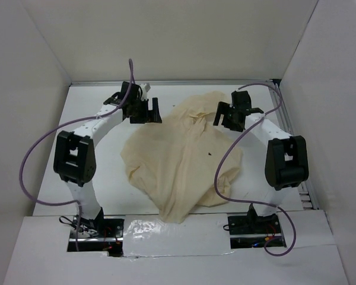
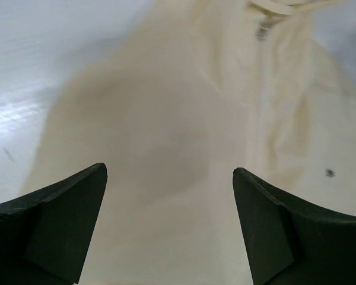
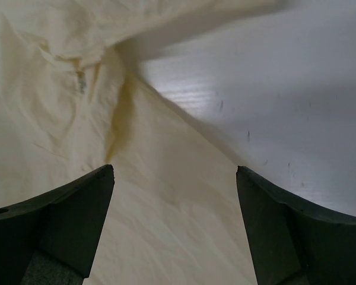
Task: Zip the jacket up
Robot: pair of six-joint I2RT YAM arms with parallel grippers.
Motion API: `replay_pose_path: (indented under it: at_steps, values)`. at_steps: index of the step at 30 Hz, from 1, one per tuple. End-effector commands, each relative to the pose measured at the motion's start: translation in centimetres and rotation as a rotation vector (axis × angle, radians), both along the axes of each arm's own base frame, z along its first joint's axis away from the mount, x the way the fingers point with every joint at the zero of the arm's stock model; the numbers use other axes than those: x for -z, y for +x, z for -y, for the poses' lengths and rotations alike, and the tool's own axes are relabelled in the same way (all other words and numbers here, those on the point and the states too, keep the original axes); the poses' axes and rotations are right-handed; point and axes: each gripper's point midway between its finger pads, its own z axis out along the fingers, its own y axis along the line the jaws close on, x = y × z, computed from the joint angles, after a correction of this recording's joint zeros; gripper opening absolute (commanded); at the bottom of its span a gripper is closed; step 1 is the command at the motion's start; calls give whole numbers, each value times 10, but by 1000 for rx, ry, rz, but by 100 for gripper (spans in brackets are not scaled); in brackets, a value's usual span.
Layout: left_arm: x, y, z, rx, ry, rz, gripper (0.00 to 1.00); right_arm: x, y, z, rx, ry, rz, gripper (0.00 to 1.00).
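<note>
Jacket: the jacket (image 1: 178, 160) lies spread mostly flat, pale cream with some folds, between the two grippers and running back from them toward the arm bases.
Dark speck: a small dark speck (image 1: 209, 153) sits on the fabric, nearer the right gripper than the left; too small to tell what it is.
Grey piece: a small greyish piece (image 3: 81, 83) sits at a crease, ahead and to the left of the right gripper's fingers.
Left gripper: the left gripper (image 1: 145, 111) has its fingers spread wide with nothing between them; fabric fills nearly everything ahead of it.
Right gripper: the right gripper (image 1: 228, 116) is also spread wide and holds nothing; fabric lies ahead on its left, bare surface on its right.
Table: the white table (image 1: 89, 107) shows outboard of each gripper.
Cables: a purple cable (image 1: 29, 160) loops off each arm.
</note>
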Motion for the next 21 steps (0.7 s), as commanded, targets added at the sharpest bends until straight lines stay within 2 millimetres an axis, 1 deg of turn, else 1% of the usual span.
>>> replay_pose_path:
  at_steps: [1,2,3,4,5,6,7,8,9,10,11,12,13,14,15,16,17,18,19,20,21]
  values:
    - [11,32,-15,94,138,93,99,19,-17,9,18,-46,-62,91]
    - [32,37,-18,109,167,70,99,22,-16,6,-11,-37,-58,91]
    - [40,42,-21,118,180,75,99,24,-16,-5,-62,-7,-65,91]
    - [52,48,-20,140,189,77,99,26,-10,-13,-85,3,-67,91]
    - [57,50,-18,160,175,71,99,27,-5,-19,-103,9,-66,91]
    - [59,53,-17,164,162,72,99,19,6,-25,-108,26,-41,90]
    - [65,56,-12,186,149,67,99,21,10,-31,-127,36,-48,88]
    - [67,59,-11,189,147,69,99,31,11,-36,-141,46,-79,88]
    - [72,60,-12,179,152,60,99,27,20,-42,-152,59,-65,88]
    - [81,62,-13,179,165,44,99,29,22,-46,-162,68,-69,88]
    - [87,62,-15,169,177,28,99,39,23,-50,-168,64,-89,88]
    - [89,62,-15,166,183,22,97,38,28,-53,-171,65,-80,88]
    - [99,60,-17,167,191,-1,94,45,30,-57,-178,62,-97,88]
    - [103,59,-17,166,193,-12,90,44,30,-60,-186,62,-97,88]
    - [108,56,-17,173,195,-23,78,40,35,-63,-189,63,-82,88]
    - [111,55,-17,164,195,-31,70,40,39,-66,-193,69,-68,88]
    - [113,54,-18,163,188,-38,60,37,43,-71,-191,80,-53,87]
    - [116,51,-16,165,180,-48,43,40,46,-74,-189,87,-52,83]
    - [115,50,-16,167,166,-52,32,44,48,-74,-180,88,-66,80]
    - [115,49,-14,172,155,-51,22,36,57,-76,-166,95,-54,76]
    - [112,49,-14,166,143,-49,4,48,56,-76,-166,92,-90,67]
